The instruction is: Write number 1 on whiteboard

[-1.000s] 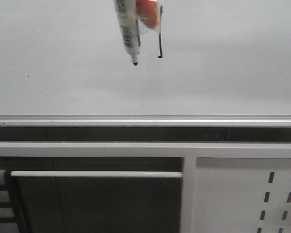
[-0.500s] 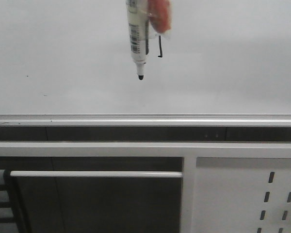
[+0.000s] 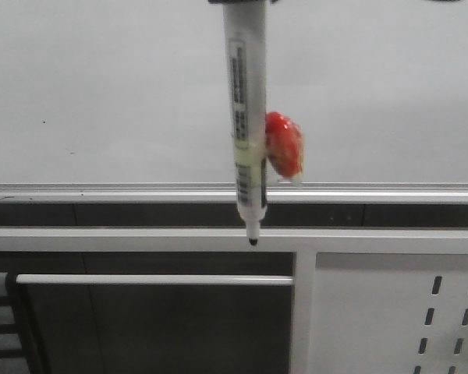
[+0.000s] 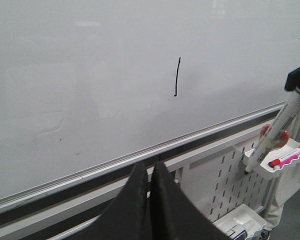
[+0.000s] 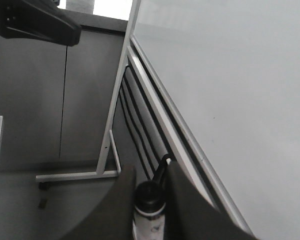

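The whiteboard (image 3: 101,78) fills the upper front view. The number 1 (image 4: 177,76) is a thin black upright stroke with a small foot, seen in the left wrist view; in the front view the marker hides it. The white marker (image 3: 246,117) hangs tip down, with a red-orange piece (image 3: 285,152) on its side. Its tip (image 3: 253,242) shows below the board's rail. My right gripper (image 5: 150,192) is shut on the marker's (image 5: 149,215) dark upper end. My left gripper (image 4: 150,170) is shut with nothing in it, low in front of the board (image 4: 90,75).
A silver rail (image 3: 374,193) runs along the board's lower edge. Below it are a grey perforated panel (image 3: 398,312) and a white bar (image 3: 156,279). A small white tray (image 4: 277,162) with red and pink pens hangs on the panel. The stand's foot (image 5: 75,175) is on the floor.
The marker has moved down and come closer to the camera, off the board. Its tip went from beside the stroke to below the rail, and it now covers the stroke.
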Robot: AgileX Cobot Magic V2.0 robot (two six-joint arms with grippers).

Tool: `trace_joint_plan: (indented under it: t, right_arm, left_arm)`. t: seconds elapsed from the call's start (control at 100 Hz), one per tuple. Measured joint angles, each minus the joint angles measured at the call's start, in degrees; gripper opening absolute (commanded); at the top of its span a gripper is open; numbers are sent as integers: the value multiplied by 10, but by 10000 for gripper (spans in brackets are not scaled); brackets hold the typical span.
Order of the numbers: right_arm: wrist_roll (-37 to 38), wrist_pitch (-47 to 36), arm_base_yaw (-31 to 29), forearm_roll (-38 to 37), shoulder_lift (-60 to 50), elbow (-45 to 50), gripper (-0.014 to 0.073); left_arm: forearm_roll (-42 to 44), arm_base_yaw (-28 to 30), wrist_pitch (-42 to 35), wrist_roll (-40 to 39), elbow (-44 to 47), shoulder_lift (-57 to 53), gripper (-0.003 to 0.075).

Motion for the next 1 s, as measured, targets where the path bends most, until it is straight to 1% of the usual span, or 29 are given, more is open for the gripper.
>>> trace_joint_plan:
  t: [0.16, 0.25, 0.3, 0.39, 0.5, 0.61, 0.67, 0.73, 0.83, 0.88, 1.0]
  right_arm:
    - [12, 0, 0, 0, 0, 12, -71]
    - [16, 0, 0, 0, 0, 12, -71]
    - [19, 0, 0, 0, 0, 12, -71]
    - [29, 0, 0, 0, 0, 12, -71]
    - [47, 0, 0, 0, 6, 12, -71]
    - [50, 0, 0, 0, 17, 12, -71]
    - [51, 0, 0, 0, 20, 12, -71]
    - [52, 0, 0, 1, 21, 12, -71]
    - [54, 0, 0, 1, 21, 12, -71]
    - [54, 0, 0, 1, 21, 12, -71]
    - [54, -4, 0, 1, 21, 12, -71]
  left_arm:
    - [-89, 0, -22, 67, 11, 33, -17]
    - [-152, 0, -31, 134, 12, 65, -17]
    - [-206, 0, -38, 184, 12, 84, -17]
    - [-308, 0, -52, 293, 12, 121, -17]
    - [-470, 0, -56, 458, 13, 163, -17]
    - [-627, 0, -37, 634, 17, 207, -17]
    - [-694, 0, -23, 704, 20, 232, -17]
    - [-730, 0, -10, 755, 22, 255, -17]
    - [-754, 0, 13, 789, 27, 299, -17]
    - [-758, 0, 37, 809, 29, 321, -17]
    - [-775, 0, 115, 891, 29, 386, -17]
